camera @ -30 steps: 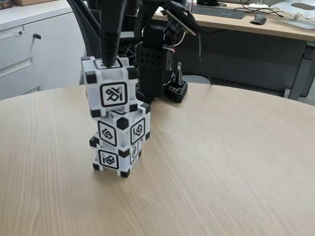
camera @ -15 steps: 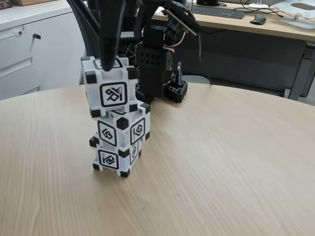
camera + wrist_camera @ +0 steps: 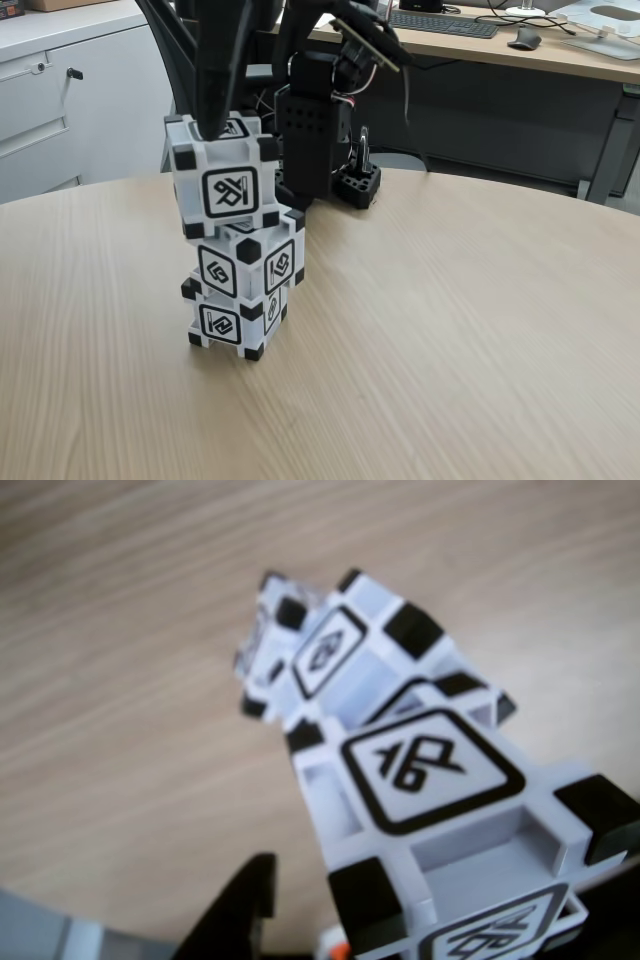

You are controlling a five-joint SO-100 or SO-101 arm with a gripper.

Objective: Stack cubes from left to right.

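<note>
Round wood table (image 3: 450, 330), grey cabinet (image 3: 70, 100), desk (image 3: 520, 50) behind

In the fixed view the claw (image 3: 213, 125) has slid left across the top cube (image 3: 222, 177), from the middle of its upper face to the left part, uncovering the glyph there.

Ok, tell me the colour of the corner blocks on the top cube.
Black, on the top cube; clearest in the fixed view.

Three grey-white plastic cubes (image 3: 238, 250) with black corners and glyph faces, stacked in one column; middle cube twisted, top offset left.
</note>
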